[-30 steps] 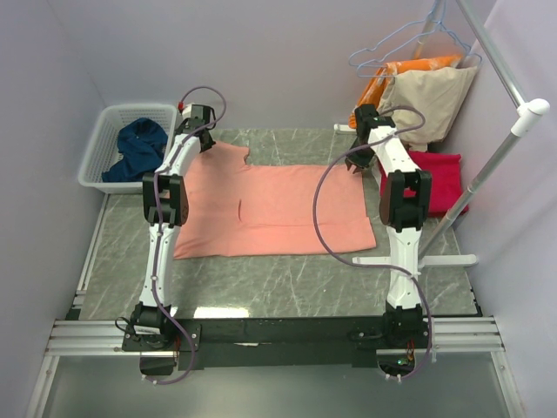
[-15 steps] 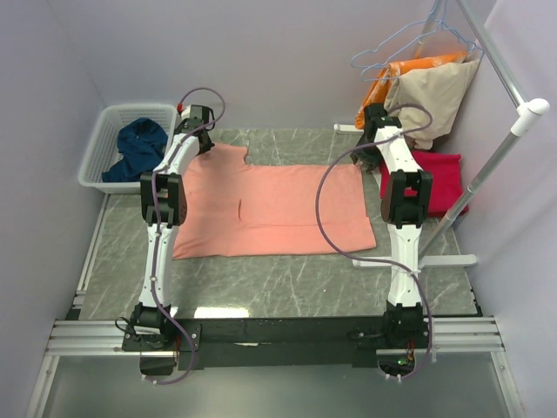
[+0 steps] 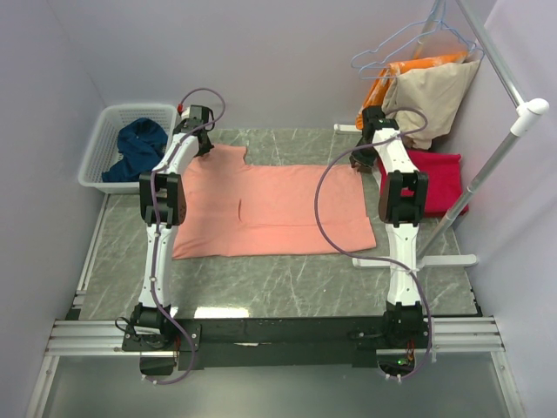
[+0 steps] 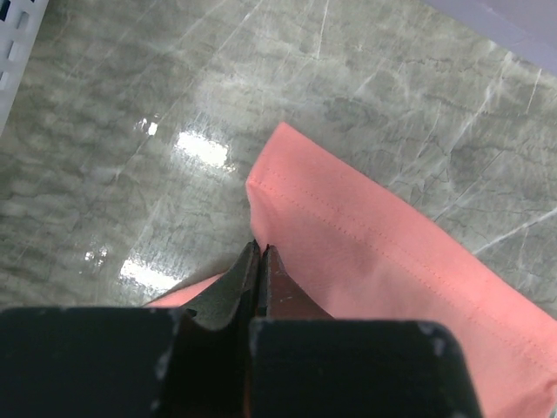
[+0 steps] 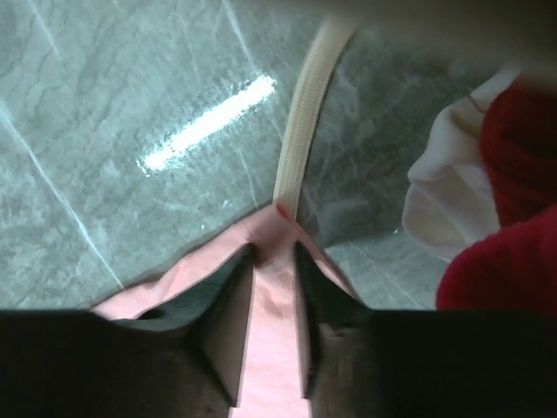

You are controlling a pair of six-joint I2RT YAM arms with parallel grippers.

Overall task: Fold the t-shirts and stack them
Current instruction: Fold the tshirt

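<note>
The salmon-pink t-shirt [image 3: 278, 209] lies folded into a flat rectangle on the marble table [image 3: 287, 283]. My left gripper [image 3: 202, 144] is at its far left corner. In the left wrist view its jaws [image 4: 259, 248] are pressed together on the cloth's edge [image 4: 374, 252]. My right gripper [image 3: 362, 162] is at the far right corner. There its jaws [image 5: 274, 248] stand apart and astride the pink corner [image 5: 274, 348], with cloth between them. A crimson-red t-shirt [image 3: 435, 178] lies folded at the right. A navy-blue t-shirt [image 3: 139, 148] sits crumpled in the basket.
A white basket [image 3: 100, 148] stands at the far left. A clothes rack with hangers, a beige garment [image 3: 431, 91] and an orange one stands at the far right; its white foot [image 3: 418, 259] lies on the table and passes just beyond my right fingertips [image 5: 309, 113].
My right gripper came down slightly onto the shirt's corner, and its jaws widened, then narrowed again. The left arm has stayed in place.
</note>
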